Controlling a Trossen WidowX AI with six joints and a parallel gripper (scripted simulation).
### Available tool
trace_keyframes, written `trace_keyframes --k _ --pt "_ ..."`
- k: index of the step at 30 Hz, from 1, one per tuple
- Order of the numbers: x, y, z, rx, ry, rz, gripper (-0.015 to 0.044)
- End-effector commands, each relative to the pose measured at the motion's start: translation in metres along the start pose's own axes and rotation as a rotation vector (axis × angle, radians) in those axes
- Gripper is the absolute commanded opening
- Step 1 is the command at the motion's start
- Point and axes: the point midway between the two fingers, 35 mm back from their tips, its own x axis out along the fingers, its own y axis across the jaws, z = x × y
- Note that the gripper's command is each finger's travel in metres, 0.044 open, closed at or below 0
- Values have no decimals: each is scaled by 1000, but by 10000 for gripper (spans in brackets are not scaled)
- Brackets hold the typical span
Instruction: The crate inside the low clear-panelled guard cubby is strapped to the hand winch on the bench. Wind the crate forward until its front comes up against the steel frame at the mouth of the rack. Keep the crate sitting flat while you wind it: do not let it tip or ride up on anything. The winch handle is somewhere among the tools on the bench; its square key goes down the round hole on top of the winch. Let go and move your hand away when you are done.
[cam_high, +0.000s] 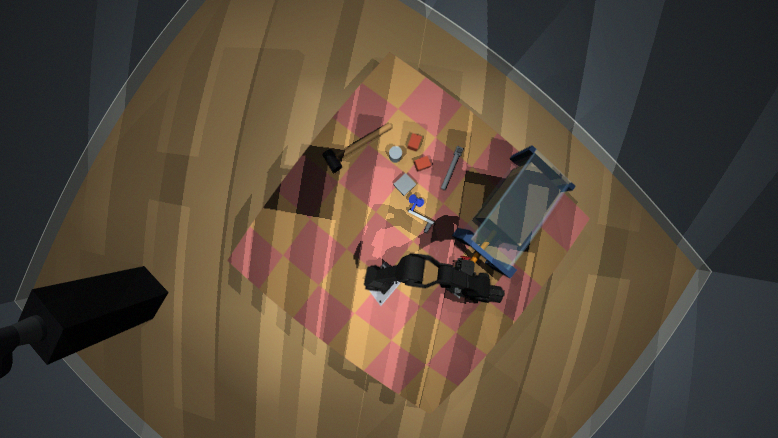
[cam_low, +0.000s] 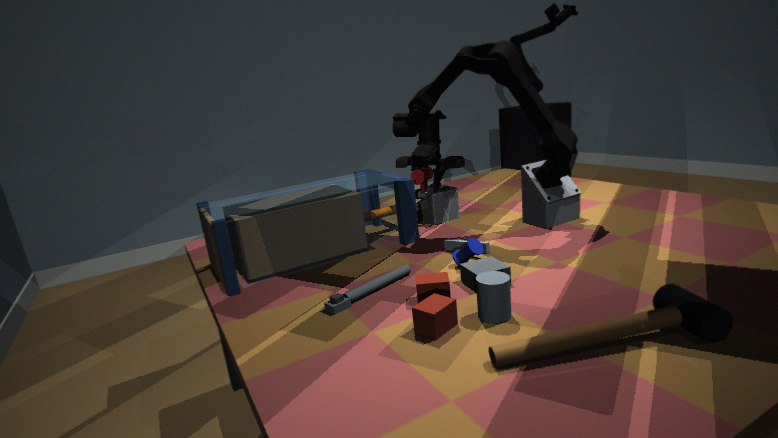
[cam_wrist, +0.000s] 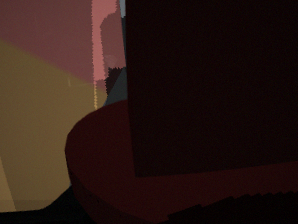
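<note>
Although you have the winch handle (cam_high: 466, 257) (cam_low: 418, 176) (cam_wrist: 95, 150) up at the hand winch (cam_high: 457, 292) (cam_low: 445, 205), the winding looks unfinished. Your gripper (cam_high: 463, 265) (cam_low: 423, 171) is closed on the handle's red part, its fingers fairly narrow and stopped by what they hold. Finding the handle and bringing it over the winch seem done; whether the square key sits fully in the hole you cannot tell, since nothing shows the hole. The crate (cam_high: 525, 201) (cam_low: 304, 233) is inside the guard cubby, short of the blue steel frame (cam_high: 503, 267) (cam_low: 406, 212), with the orange strap (cam_high: 480, 252) (cam_low: 382, 212) running out toward the winch. What remains, as you judge it, is winding forward until the front meets that frame, keeping the crate down, then letting go and backing off. The exterior view gives you the gap ahead of the crate and its side, which looks level; from the top, glare and the clear panel make both harder to judge. In return, the top view lays out the strap's line through the mouth, while the wrist view shows you only the red disc up close and a dark slab (cam_wrist: 210, 90), with neither crate nor strap to be made out.
</note>
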Motion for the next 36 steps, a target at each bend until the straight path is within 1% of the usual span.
trace_keyframes --k 1,11,16,36 --pt "4 -2 0 26 3 0 0" --pt "4 -3 0 48 4 -2 0" --pt "4 1 0 -42 2 5 0" --pt "4 3 -1 -89 1 9 0"
